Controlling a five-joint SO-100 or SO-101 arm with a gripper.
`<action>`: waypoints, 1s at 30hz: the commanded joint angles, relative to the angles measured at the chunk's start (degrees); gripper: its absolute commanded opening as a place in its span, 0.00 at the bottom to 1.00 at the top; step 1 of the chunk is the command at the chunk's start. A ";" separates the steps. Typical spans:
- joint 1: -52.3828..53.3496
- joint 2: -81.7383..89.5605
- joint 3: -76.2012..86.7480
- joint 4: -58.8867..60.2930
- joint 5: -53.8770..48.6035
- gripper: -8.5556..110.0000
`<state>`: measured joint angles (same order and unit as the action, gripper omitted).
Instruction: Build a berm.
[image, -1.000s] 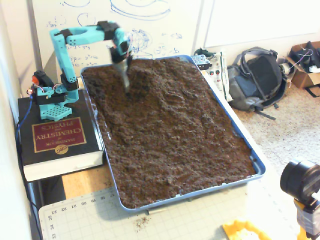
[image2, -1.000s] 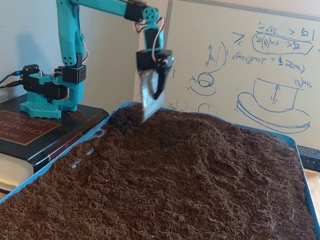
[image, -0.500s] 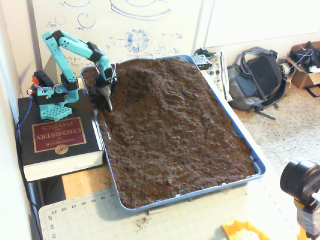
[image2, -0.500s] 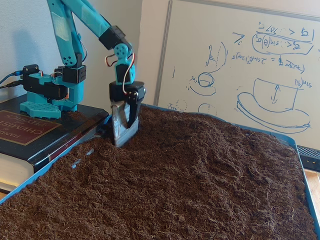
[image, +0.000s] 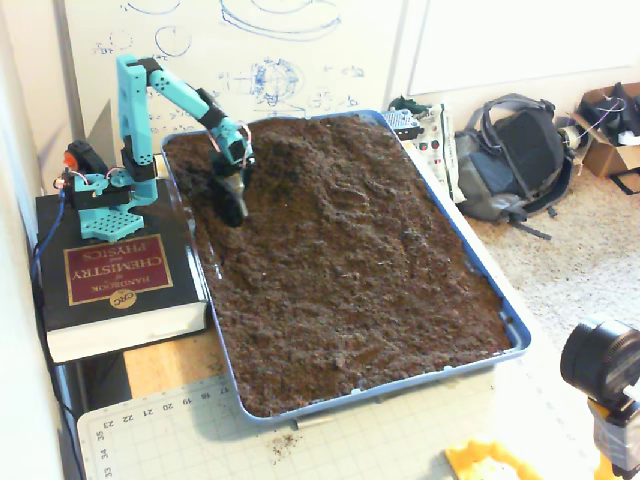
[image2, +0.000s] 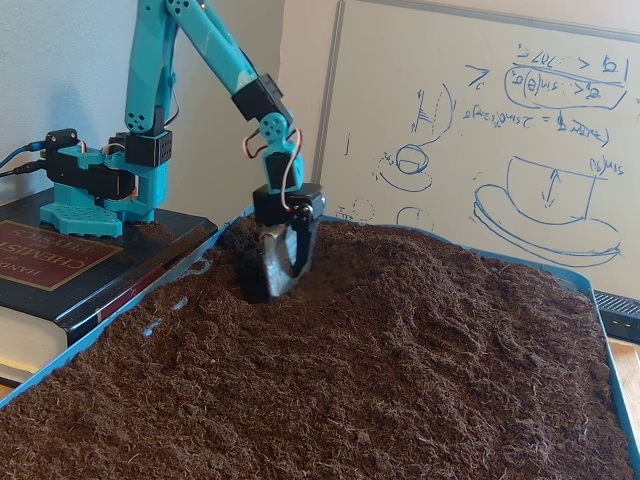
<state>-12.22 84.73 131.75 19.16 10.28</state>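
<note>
Since half a second ago the arm (image: 170, 90) has swung its tool away from the tray's left edge and further into the soil, so the gripper (image: 234, 205) now sits dug into the dirt just beside the mound rather than against the blue wall. In a fixed view from low down, the gripper (image2: 280, 280) points straight down with its tip buried in the soil; a flat, dirt-caked blade seems to hang from it, but whether the jaws are wide, narrow or clamped on that blade cannot be told from either picture. The berm (image: 300, 160) lies at the far end of the tray (image: 515, 330), a broad hump rising just to the right of the tool as the high view shows it, and in the low view the berm (image2: 400, 270) swells up behind and to the right of the gripper. The rest of the soil (image: 370, 290) spreads flatter toward the near end. The risk, as I judge it, is that a push from this depth drags through the foot of the mound and flattens it, or that a sweep back toward the near wall throws soil over the rim onto the book (image: 115, 275) carrying the arm's base.
</note>
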 joint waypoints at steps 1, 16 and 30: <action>0.26 0.18 -13.71 -2.20 -0.44 0.07; 0.26 6.24 -23.47 -1.67 -0.18 0.07; 1.05 39.81 -0.97 29.71 -0.44 0.07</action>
<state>-12.22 114.43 128.85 43.33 10.28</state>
